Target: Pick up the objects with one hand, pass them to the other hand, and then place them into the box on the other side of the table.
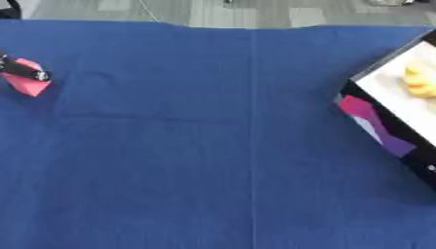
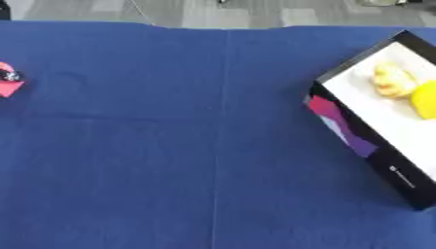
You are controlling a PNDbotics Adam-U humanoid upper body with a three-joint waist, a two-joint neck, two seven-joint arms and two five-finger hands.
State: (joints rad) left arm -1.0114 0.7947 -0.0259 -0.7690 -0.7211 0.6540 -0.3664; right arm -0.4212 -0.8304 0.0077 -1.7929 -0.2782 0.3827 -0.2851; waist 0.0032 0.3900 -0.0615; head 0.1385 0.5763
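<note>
A pink-red object point(image 1: 30, 82) lies at the far left edge of the blue cloth. A black part of my left hand point(image 1: 24, 69) comes in from the left and lies across the object's top; the rest of the hand is out of frame. At the right stands the box point(image 2: 354, 138), black-walled with a pink and purple pattern and a white inside, set at an angle. Inside it lie a pale yellow lumpy object point(image 2: 390, 80) and a bright yellow round object point(image 2: 425, 99). My right hand shows in no view.
The blue cloth point(image 1: 213, 146) covers the table, with a straight crease running down its middle. Beyond the cloth's far edge there is grey floor point(image 1: 255, 12).
</note>
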